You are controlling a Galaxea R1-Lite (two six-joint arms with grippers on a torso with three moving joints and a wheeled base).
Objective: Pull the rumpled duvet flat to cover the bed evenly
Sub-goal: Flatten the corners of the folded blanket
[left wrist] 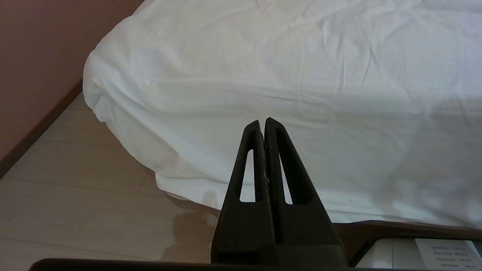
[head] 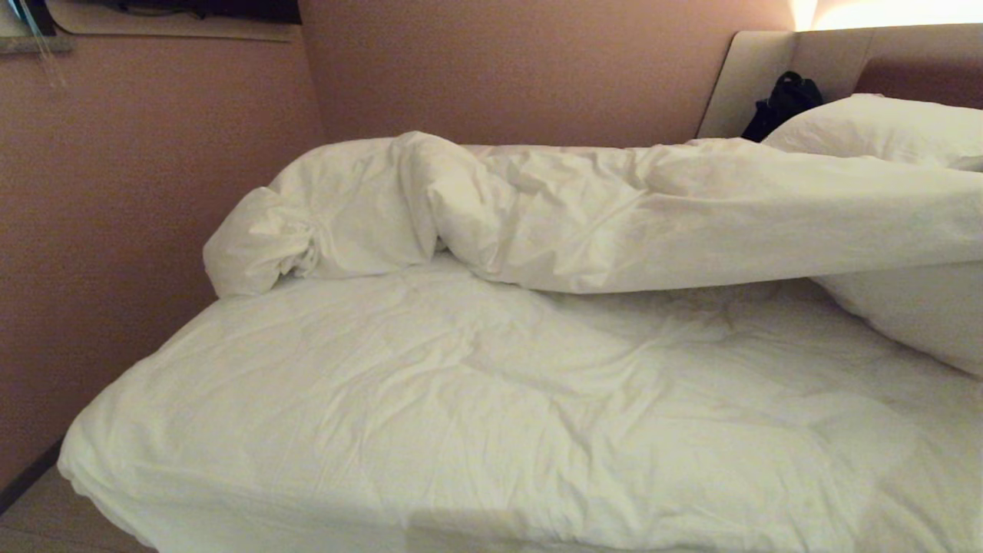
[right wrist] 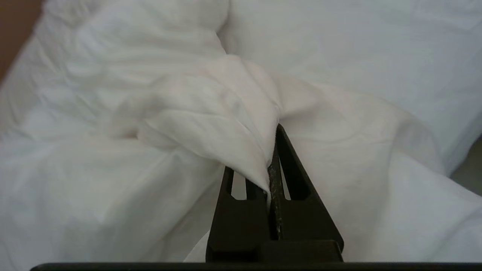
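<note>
Two grippers, one at work. Landmark for all places: the bed (head: 107, 491).

Left gripper (left wrist: 262, 122): jaws pressed together on nothing, hanging off the bed's near left corner, above pale wood-look floor (left wrist: 75, 195). Idle.

Duvet (head: 614, 215): most of it lies in a long rumpled roll along the bed's far side, against the pink wall (head: 153, 153). At the roll's left end it is bunched into a tight knot; toward the right it lifts off the bed in a taut, stretched sheet. Nearer than the roll, the bed shows a flat white creased layer; cannot tell whether this is sheet or more duvet.

Right gripper (right wrist: 273, 145): jaws clamped on a pinch of the duvet's cotton cover, fabric fanning out from the tips in folds. Not seen in the head view.

White pillow (head: 883, 127) sits at the bed's right end by the padded headboard (head: 760, 69); a dark bag-like object (head: 783, 100) lies behind it.

Step, as judged: mid-pull, with the edge gripped. Next move likely calls for drawing the held edge toward the bed's near side, low and steady, so the roll unfurls rather than drags as a lump.

Material: thick, puffy fill; matte, finely creased cover; should slide easily but hold wrinkles.
</note>
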